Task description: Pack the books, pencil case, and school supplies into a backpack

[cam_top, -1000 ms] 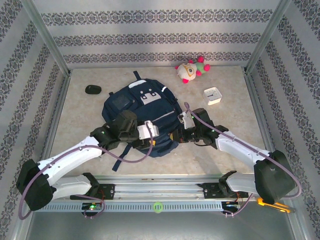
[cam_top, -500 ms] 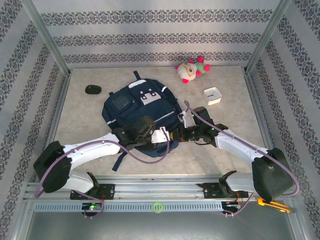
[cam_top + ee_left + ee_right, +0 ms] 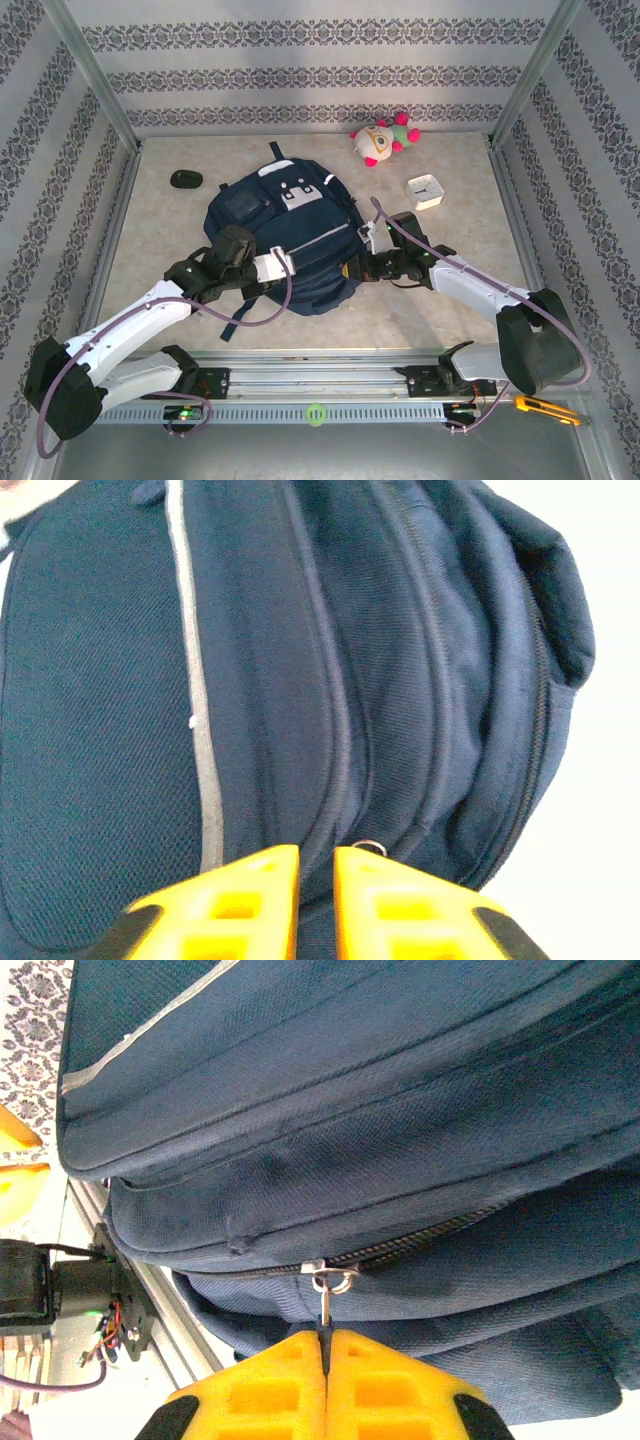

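The navy backpack lies flat mid-table, with its white-patched pocket toward the far side. My left gripper sits at its near left; in the left wrist view its yellow fingers are nearly together, pinching a fold of the backpack beside a small metal ring. My right gripper is at the near right edge, shut on the metal zipper pull. The pull hangs from the slider on a partly closed zip. The books, pencil case and school supplies are hidden or out of view.
A plush toy and a square white clock lie at the back right, and a black oval object at the back left. Patterned walls and metal posts enclose the table. The mounting rail runs along the near edge.
My left gripper closed from wide to nearly together and pulled back left along the backpack's near edge. The right gripper kept its hold on the zipper pull with little movement.
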`<control>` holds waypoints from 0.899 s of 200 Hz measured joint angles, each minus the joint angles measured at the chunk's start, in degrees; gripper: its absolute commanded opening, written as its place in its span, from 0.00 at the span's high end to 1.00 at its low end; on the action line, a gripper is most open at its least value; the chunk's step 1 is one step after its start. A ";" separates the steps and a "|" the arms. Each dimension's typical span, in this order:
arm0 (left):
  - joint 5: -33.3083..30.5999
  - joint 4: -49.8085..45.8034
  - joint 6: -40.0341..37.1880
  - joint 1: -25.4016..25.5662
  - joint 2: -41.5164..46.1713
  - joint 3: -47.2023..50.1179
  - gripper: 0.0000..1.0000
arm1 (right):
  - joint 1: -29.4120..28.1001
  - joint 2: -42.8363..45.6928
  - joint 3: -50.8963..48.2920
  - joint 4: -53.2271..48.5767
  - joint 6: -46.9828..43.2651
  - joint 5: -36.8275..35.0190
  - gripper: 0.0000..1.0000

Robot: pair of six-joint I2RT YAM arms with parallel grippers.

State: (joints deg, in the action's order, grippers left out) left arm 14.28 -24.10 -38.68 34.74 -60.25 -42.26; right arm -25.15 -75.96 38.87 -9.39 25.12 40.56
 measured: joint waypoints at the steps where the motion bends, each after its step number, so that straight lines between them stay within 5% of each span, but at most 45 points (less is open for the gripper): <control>1: 0.13 0.00 -0.02 0.00 0.02 -0.02 0.61 | -0.07 0.00 -0.02 0.00 -0.02 0.00 1.00; 36: 0.22 2.19 4.76 4.31 -1.60 -1.55 0.44 | -0.15 0.00 0.00 0.22 0.15 0.02 1.00; 90: -4.17 13.62 9.64 13.14 -17.86 -6.78 0.40 | -0.15 -0.37 0.04 0.92 0.15 0.04 1.00; 105: -5.86 14.91 10.67 13.31 -22.56 -7.39 0.51 | -0.15 -0.48 0.04 1.05 0.15 0.00 1.00; 119: -7.69 14.97 10.97 13.60 -25.42 -8.35 0.82 | -0.13 -0.46 0.04 1.03 0.15 -0.28 1.00; 130: -8.83 15.28 10.88 13.57 -25.62 -8.46 0.94 | -0.09 -0.37 0.04 1.01 0.15 -0.61 1.00; 180: -4.66 14.32 10.19 9.70 -15.52 -4.46 1.00 | 0.70 0.39 0.90 0.81 -0.79 -2.62 1.00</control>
State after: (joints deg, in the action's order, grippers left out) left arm 9.63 -9.78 -28.49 44.45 -75.77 -46.72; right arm -24.45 -75.57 39.77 -8.58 24.34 37.93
